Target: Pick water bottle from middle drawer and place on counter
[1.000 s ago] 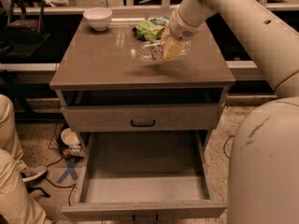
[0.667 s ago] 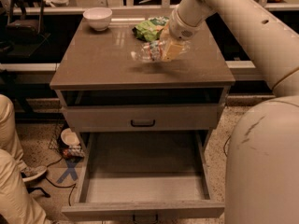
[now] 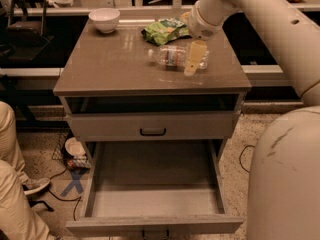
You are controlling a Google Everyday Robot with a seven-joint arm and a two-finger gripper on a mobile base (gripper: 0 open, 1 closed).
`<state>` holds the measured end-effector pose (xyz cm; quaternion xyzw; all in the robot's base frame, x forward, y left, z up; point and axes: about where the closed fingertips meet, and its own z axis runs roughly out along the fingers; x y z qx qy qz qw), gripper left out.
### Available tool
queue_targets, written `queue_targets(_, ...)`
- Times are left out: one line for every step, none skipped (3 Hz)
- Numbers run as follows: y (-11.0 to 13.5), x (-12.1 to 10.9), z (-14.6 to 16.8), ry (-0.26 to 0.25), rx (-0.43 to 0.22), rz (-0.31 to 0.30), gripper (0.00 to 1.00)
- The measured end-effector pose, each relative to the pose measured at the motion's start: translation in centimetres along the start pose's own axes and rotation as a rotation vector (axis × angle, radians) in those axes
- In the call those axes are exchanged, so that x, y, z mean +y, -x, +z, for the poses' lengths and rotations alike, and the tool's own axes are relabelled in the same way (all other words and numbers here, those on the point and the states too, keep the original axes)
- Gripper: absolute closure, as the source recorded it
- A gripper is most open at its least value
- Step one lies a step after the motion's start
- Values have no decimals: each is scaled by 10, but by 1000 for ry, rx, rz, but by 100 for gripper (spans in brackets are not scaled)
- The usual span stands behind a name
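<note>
End effector (image 3: 194,60) recorded slightly further right in view and a little higher than a second ago, now placed over the right-hand part of the water bottle (image 3: 171,57). Bottle displaced a touch rightward with it and now seen lying on its side on the tabletop (image 3: 110,66), white cap to the left in view. More of the clear body is exposed beside the end effector than before.

My pale yellow gripper (image 3: 192,65) at the clear, reddish-banded plastic water bottle (image 3: 169,57), glossy grey-brown counter (image 3: 107,66), green snack bag (image 3: 165,30), plain flat grey middle drawer (image 3: 155,200)
</note>
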<state>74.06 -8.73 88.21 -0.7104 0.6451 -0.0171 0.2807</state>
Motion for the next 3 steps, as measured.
queue_targets(-20, -2, -23, -44, 17, 30, 0)
queue_targets(-50, 0, -50, -95, 54, 79, 0)
queue_targets(-91, 12, -83, -160, 92, 158, 0)
